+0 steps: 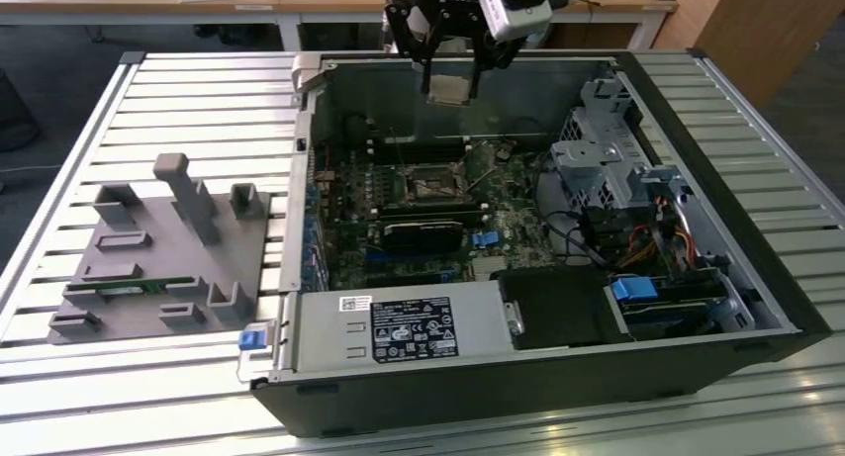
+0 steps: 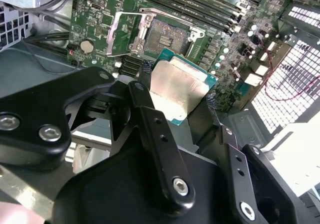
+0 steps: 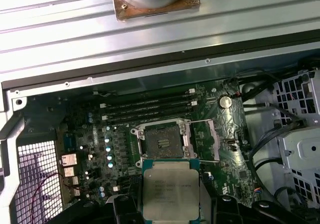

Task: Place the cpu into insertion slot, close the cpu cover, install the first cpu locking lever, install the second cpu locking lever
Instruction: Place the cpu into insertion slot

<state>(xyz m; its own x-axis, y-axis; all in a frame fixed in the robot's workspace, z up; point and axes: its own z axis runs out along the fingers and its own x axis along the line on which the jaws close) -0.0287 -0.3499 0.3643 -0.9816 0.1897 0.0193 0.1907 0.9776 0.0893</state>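
Note:
My gripper [image 1: 449,80] hangs over the far wall of the open computer case, shut on the cpu [image 1: 449,88]. In both wrist views the cpu [image 2: 179,91] [image 3: 170,189] is a pale metal square on a green rim, pinched by its edges between the black fingers [image 2: 150,114]. It is well above the green board. The insertion slot [image 3: 161,143] [image 2: 167,34] [image 1: 429,187] lies bare with its dark centre exposed. The cpu cover [image 3: 204,140] [image 2: 125,34], a thin silvery frame, stands swung open beside the slot.
Long memory slots [image 3: 145,106] run beside the socket. A drive cage [image 1: 620,169] with cables fills the case at the exterior view's right, and a power supply [image 1: 396,327] sits at its near side. A grey fixture [image 1: 158,248] stands on the slatted table at the exterior view's left.

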